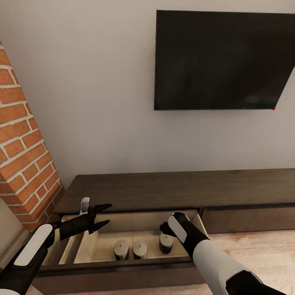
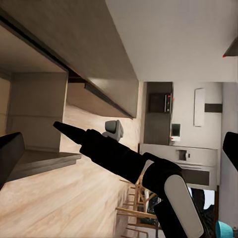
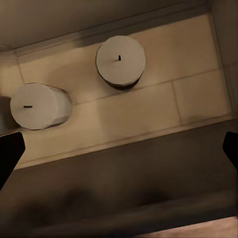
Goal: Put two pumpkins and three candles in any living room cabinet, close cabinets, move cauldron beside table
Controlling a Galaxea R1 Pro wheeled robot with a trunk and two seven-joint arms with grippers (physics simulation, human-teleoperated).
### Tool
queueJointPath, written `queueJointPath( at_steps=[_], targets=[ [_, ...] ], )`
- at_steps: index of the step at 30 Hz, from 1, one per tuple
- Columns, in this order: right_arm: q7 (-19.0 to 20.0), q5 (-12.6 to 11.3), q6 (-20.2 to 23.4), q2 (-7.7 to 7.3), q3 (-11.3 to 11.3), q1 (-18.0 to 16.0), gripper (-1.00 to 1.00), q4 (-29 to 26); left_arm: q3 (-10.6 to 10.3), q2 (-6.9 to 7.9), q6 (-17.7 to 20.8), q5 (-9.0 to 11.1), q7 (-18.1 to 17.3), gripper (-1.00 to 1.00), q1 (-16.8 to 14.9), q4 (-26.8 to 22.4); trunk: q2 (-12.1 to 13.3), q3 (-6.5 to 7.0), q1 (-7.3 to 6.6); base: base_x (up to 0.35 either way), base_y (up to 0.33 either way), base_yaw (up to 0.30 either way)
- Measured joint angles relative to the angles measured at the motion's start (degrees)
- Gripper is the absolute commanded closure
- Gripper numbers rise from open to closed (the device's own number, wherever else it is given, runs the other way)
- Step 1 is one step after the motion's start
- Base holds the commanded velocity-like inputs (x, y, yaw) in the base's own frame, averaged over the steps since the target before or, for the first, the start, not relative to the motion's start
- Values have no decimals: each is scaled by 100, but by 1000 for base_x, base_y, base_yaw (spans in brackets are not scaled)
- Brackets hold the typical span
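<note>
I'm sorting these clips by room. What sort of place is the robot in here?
Most likely a living room: a flat dark screen hangs on the wall above a long low dark-brown cabinet, beside a brick column. The cabinet's drawer is open, with three candles standing inside.

Grey wall, brick column, black TV, wood floor
</note>
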Motion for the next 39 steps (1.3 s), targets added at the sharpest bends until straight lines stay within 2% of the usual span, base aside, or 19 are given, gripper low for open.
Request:
queueJointPath(
  at_steps=[7,39],
  targets=[
    [2,0,0,1,0,0,-100,0,0,-3,0,0,0,-100,0,0,281,126,-154,-162,48,0],
    [8,-3,1,-16,0,2,-100,-12,-12,-6,0,0,0,-100,0,0,1564,700,-857,-31,7,0]
  ],
)
